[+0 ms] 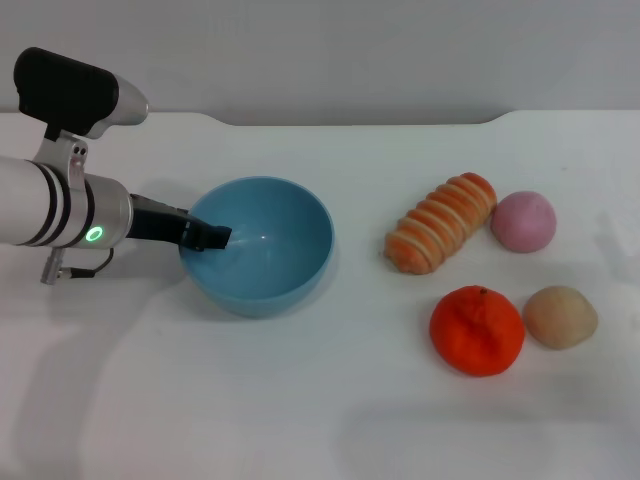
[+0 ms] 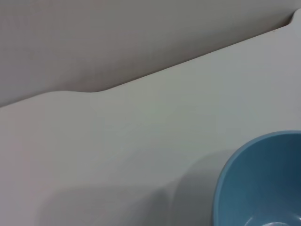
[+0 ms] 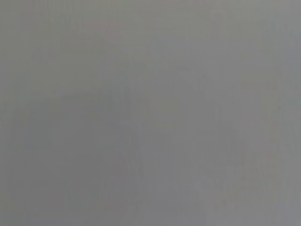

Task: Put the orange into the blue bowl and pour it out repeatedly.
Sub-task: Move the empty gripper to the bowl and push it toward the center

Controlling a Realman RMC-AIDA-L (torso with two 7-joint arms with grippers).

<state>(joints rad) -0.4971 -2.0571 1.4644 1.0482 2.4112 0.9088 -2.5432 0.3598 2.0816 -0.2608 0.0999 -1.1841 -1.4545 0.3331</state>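
Head view: left gripper (image 1: 205, 236) closing on blue bowl (image 1: 285, 280) rim — orange (image 1: 477, 330) apart.

Orange (image 1: 477, 330): round, red-orange, dimpled, small stem mark on top; resting on table, well right of bowl. Bowl (image 1: 268, 262): light blue, deep, smooth, upright, empty; left of centre on table.

Light-blue bowl (image 1: 262, 245), red-orange orange (image 1: 477, 330), orange-and-cream striped loaf (image 1: 441, 223), pink ball (image 1: 524, 221), tan ball (image 1: 561, 317).
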